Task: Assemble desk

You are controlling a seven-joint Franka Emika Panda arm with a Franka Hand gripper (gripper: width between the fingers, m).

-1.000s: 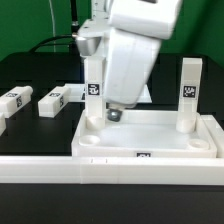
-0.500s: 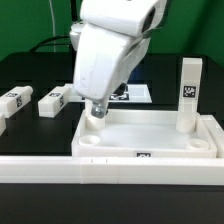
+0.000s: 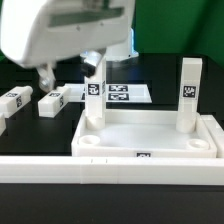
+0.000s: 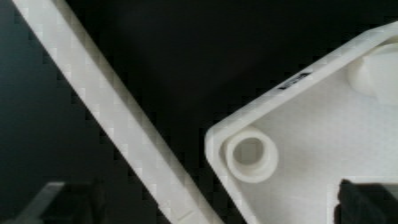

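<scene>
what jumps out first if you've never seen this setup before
The bulky white robot arm fills the upper part of the exterior view's left. Lower down sits the white desk top, a rimmed tray with two upright legs at its far corners, one on the exterior view's left, one on its right. Two loose legs lie on the black table further left.

My desk top [image 3: 150,128] lies flat, a white rimmed tray, hollow side up. Two white tagged legs stand upright in its far corners: one leg [image 3: 93,108] on the exterior view's left, another leg [image 3: 188,93] on the right. Its near-left socket [image 3: 90,143] is round and open. Two loose legs [image 3: 52,100] [image 3: 13,100] lie on their sides, apart from it, further left.
</scene>
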